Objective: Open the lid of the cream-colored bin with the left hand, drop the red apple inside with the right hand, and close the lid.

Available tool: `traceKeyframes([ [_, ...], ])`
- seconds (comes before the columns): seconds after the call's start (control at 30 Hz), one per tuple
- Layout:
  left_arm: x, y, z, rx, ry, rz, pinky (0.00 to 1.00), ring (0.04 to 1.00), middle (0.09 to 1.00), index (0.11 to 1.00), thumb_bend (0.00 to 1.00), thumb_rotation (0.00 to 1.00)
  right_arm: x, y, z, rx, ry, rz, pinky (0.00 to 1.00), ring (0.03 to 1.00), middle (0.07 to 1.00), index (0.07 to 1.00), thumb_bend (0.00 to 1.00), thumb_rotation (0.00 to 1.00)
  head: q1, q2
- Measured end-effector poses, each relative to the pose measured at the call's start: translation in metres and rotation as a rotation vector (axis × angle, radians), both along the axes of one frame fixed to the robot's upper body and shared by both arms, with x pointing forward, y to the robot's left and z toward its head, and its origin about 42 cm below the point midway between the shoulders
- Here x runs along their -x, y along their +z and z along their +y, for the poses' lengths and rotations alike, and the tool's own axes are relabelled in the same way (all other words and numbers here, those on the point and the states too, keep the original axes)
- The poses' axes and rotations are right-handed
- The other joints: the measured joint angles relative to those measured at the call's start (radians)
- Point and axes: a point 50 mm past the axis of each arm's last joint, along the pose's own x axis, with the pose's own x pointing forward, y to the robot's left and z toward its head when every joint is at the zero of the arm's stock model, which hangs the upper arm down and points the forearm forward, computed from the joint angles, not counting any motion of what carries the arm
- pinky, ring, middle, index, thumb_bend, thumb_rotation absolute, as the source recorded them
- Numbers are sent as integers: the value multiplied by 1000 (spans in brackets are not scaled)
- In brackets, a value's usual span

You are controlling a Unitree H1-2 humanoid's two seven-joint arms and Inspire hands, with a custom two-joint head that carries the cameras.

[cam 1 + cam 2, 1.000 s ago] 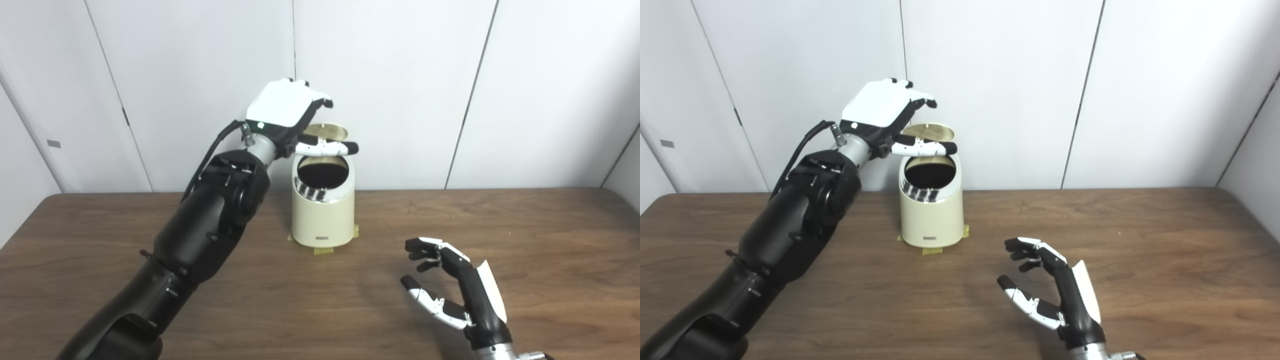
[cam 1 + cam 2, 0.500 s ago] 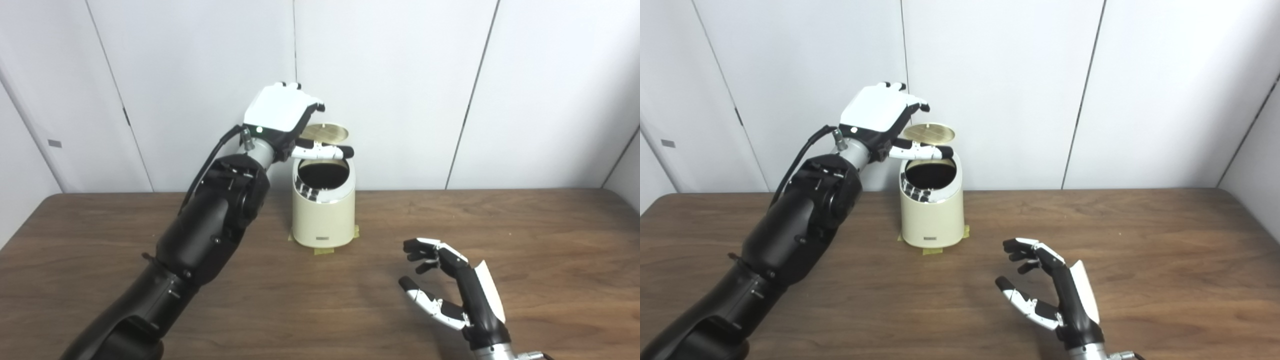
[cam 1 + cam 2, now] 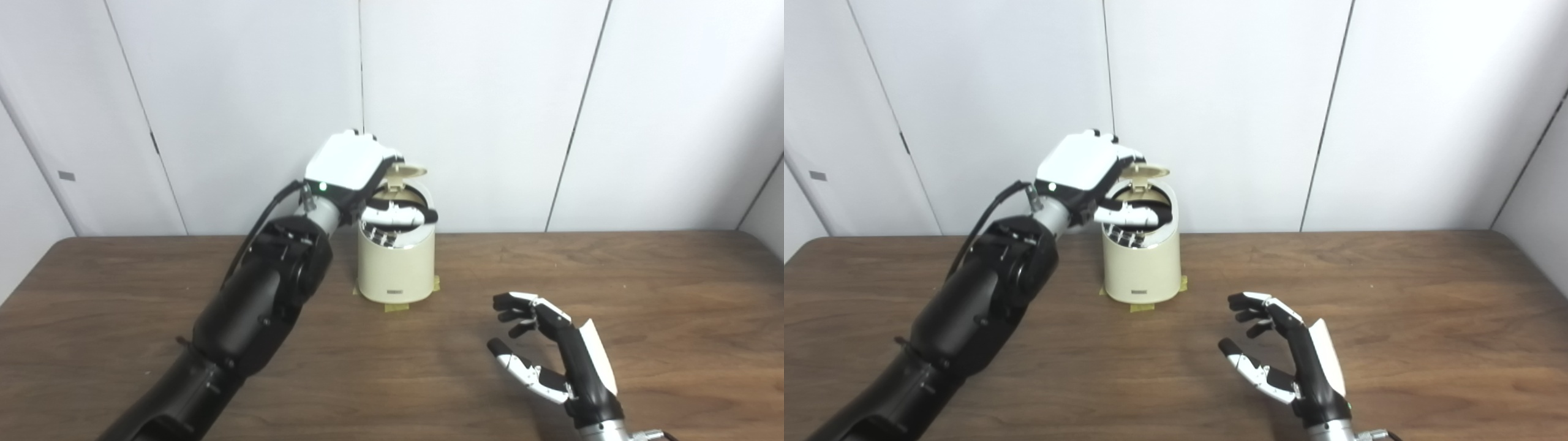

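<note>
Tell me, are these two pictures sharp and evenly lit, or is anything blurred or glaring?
Left eye view: soft even light, faint shadow on the table beside the right robot hand; the left robot hand over the cream bin looks slightly smeared. Right eye view: the same lighting, the bin's chrome rim mirrors dark fingers, its inside too dark to read; no harsh glare.

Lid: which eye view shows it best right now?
Right eye view. The lid shows more of its edge clear of the left hand, tilted over the bin. In the left eye view the hand covers more of it; only its right part shows.
</note>
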Motion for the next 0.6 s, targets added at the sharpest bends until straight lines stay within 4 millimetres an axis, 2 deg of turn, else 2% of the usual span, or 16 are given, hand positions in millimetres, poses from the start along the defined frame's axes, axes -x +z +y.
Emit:
traceKeyframes([
  [0.07,2,-10,1,-14,3,49,1000,942,842,806,925,1000,0,0,0,0,1,1,409,556,667,682,262,304,-2,0],
  [0.17,5,-22,3,-21,8,94,1000,934,830,794,897,967,-1,0,0,-1,1,0,480,625,673,680,260,286,-2,2],
  [0.27,6,-24,4,-11,8,95,1000,933,826,782,874,948,-1,0,0,-1,1,0,472,623,669,682,258,312,0,6],
  [0.37,8,-28,7,-1,10,92,1000,929,823,791,900,981,-1,0,0,-2,2,0,439,595,664,681,257,315,-3,12],
  [0.6,16,-40,11,-7,26,72,1000,904,818,790,873,963,-1,-1,2,-7,5,43,508,642,678,686,259,346,-9,21],
])
